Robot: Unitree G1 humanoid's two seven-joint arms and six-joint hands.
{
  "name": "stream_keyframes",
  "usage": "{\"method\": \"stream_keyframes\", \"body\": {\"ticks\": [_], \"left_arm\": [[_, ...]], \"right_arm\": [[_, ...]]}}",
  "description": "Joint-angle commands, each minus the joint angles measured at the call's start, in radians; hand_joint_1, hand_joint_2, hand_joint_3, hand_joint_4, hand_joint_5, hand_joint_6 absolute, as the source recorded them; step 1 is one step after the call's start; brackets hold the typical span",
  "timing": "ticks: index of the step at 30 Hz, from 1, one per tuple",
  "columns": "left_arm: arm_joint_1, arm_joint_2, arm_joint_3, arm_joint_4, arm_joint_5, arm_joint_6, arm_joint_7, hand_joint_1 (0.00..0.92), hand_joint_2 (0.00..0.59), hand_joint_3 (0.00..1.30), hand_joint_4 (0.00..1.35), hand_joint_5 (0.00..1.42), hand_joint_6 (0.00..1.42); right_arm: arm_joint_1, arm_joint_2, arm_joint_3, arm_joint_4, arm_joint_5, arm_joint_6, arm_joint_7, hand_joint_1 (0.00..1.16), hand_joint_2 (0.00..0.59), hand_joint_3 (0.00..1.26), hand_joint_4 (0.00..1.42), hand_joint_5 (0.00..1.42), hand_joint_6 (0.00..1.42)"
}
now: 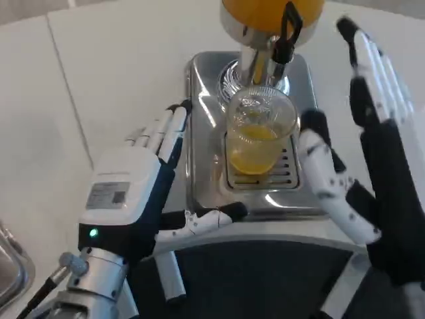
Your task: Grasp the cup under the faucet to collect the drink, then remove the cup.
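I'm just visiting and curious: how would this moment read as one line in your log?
cup: on drip tray under faucet, part-filled with orange drink | left hand: open, beside tray | right hand: open, near cup, not gripping

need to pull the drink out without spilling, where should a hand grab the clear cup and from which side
Probably the side wall of the clear cup, about mid-height, near the juice level. It stands upright on the drip tray, with the faucet right over its rim, so a top approach is blocked. Come in level from the left, where the left hand is open beside the tray.
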Motion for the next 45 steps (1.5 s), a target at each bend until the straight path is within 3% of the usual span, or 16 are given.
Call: {"method": "stream_keyframes", "body": {"ticks": [1,4,9,14,18,28,45], "left_arm": [[-0.036,0.010,-0.021,0.038,-0.022,-0.020,-0.047,0.021,0.028,0.00,0.00,0.08,0.13],[-0.070,0.010,-0.022,0.079,-0.040,-0.037,-0.045,0.037,0.024,0.00,0.00,0.08,0.13],[-0.109,-0.018,-0.009,0.152,-0.076,-0.067,0.006,0.086,0.029,0.00,0.00,0.11,0.15],[-0.167,-0.063,0.001,0.247,-0.127,-0.079,0.057,0.148,0.034,0.00,0.00,0.14,0.19],[-0.203,-0.082,-0.001,0.292,-0.148,-0.089,0.079,0.172,0.036,0.00,0.00,0.17,0.21],[-0.227,-0.093,-0.037,0.336,-0.165,-0.140,0.085,0.185,0.034,0.00,0.00,0.19,0.22],[-0.340,-0.150,-0.054,0.485,-0.191,-0.155,0.100,0.187,0.034,0.00,0.00,0.24,0.26]], "right_arm": [[0.218,-0.091,-0.049,-0.060,-0.007,-0.157,-0.053,0.11,0.533,0.00,0.00,0.00,0.00],[0.344,-0.113,-0.107,-0.058,0.039,-0.232,-0.096,0.14,0.516,0.00,0.00,0.00,0.00],[0.508,-0.116,-0.188,-0.060,0.096,-0.329,-0.131,0.15,0.515,0.00,0.00,0.00,0.00],[0.586,-0.101,-0.214,-0.085,0.113,-0.372,-0.108,0.18,0.508,0.00,0.00,0.00,0.00],[0.621,-0.086,-0.215,-0.099,0.096,-0.383,-0.074,0.18,0.502,0.00,0.00,0.00,0.00],[0.644,-0.101,-0.268,-0.100,0.038,-0.405,0.011,0.19,0.495,0.00,0.00,0.00,0.00],[0.608,-0.060,-0.253,-0.100,0.051,-0.383,0.118,0.19,0.484,0.00,0.00,0.00,0.00]]}}
